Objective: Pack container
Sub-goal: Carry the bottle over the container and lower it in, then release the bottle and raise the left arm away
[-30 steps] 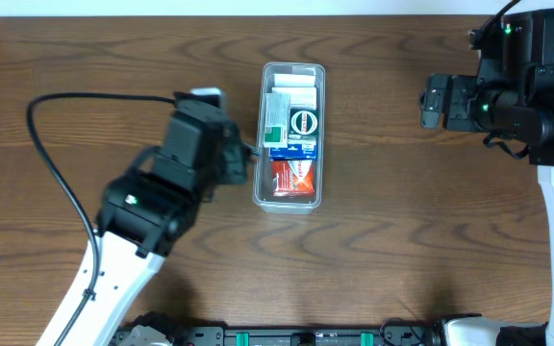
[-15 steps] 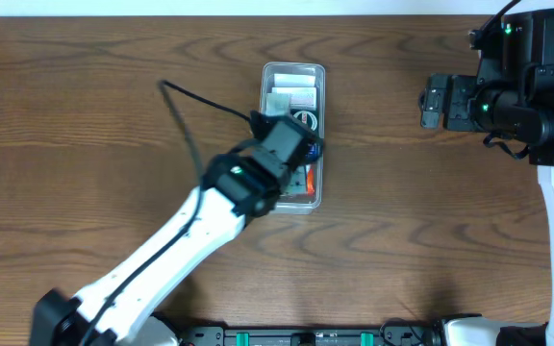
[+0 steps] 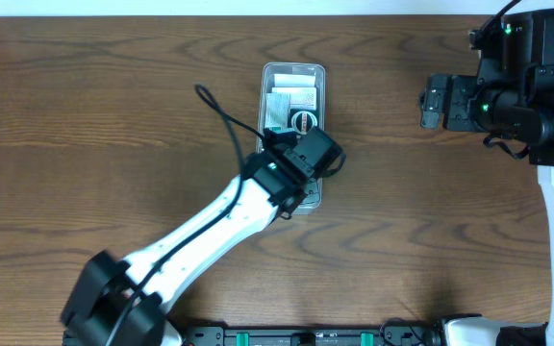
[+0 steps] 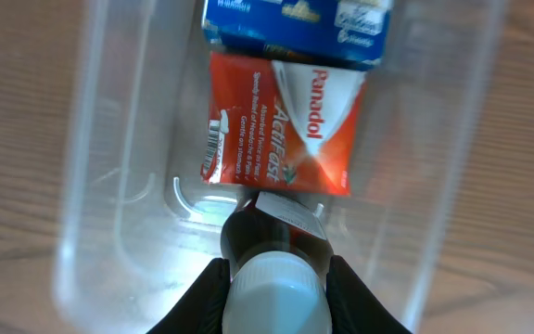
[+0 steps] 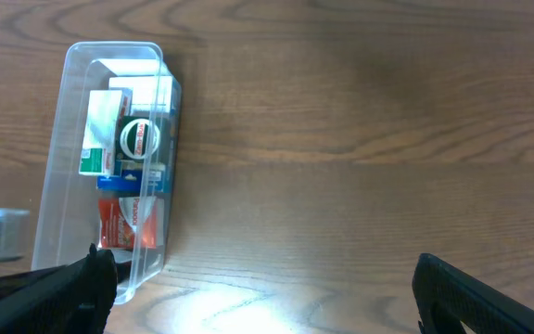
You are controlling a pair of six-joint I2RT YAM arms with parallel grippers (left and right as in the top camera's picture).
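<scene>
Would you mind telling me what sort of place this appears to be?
Most likely a robotics lab bench, not a home or pharmacy: a robot's left arm and right arm at a wood-grain table, and the left claw holding a white-capped bottle at a clear container of medicine boxes.

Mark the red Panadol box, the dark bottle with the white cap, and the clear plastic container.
red Panadol cardboard box (image 4: 281, 125), left wrist view, middle of its printed face.
dark bottle with white cap (image 4: 274, 295), left wrist view, on the cap.
clear plastic rectangular container (image 5: 114, 46), right wrist view, end rim.
</scene>
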